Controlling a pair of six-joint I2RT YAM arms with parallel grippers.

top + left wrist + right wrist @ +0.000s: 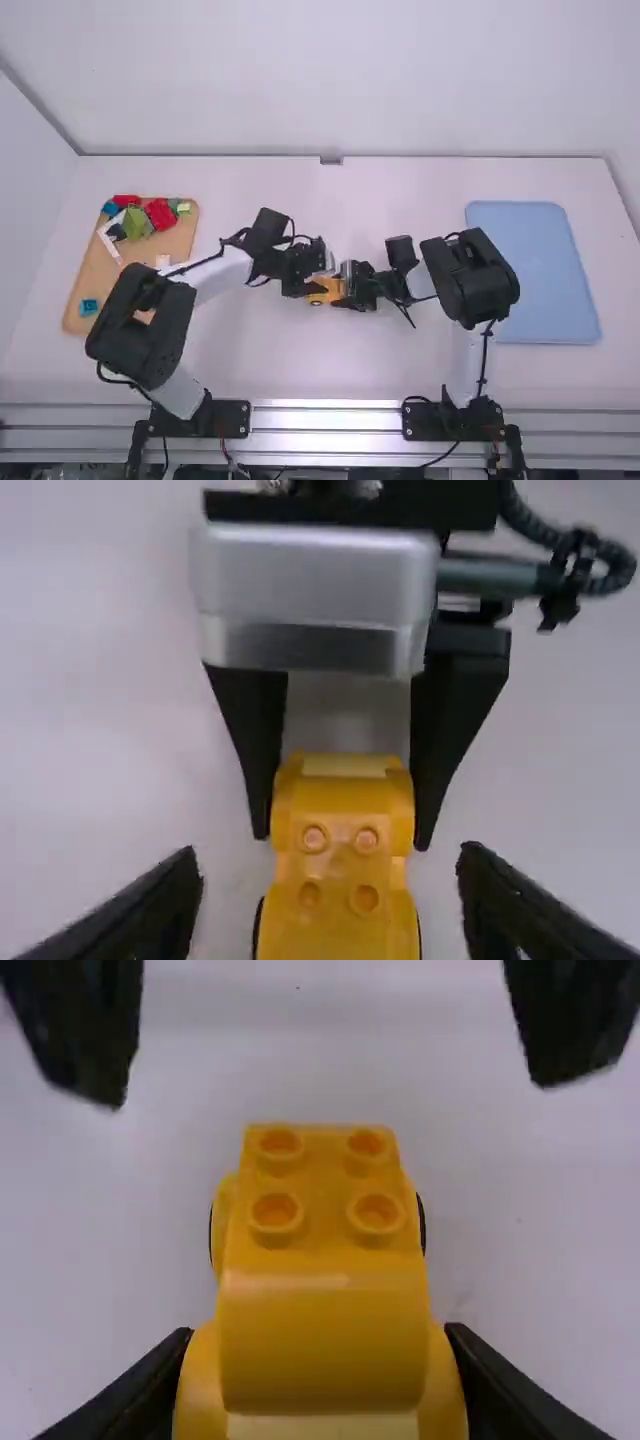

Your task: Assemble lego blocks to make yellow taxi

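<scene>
Assembling taxi, apparently at body stage: right jaws pinch yellow body (320, 1340) at mid-counter (320, 380); left jaws spread astride studded end. Next move probably closes left jaws on yellow body.

High view far, downward; wrist views close, opposed.

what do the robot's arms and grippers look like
Both the left arm and right arm have white links, bulky black joints and thin black cables. The left gripper and right gripper have black fingers; the right one's body includes a silver-grey housing.
</scene>
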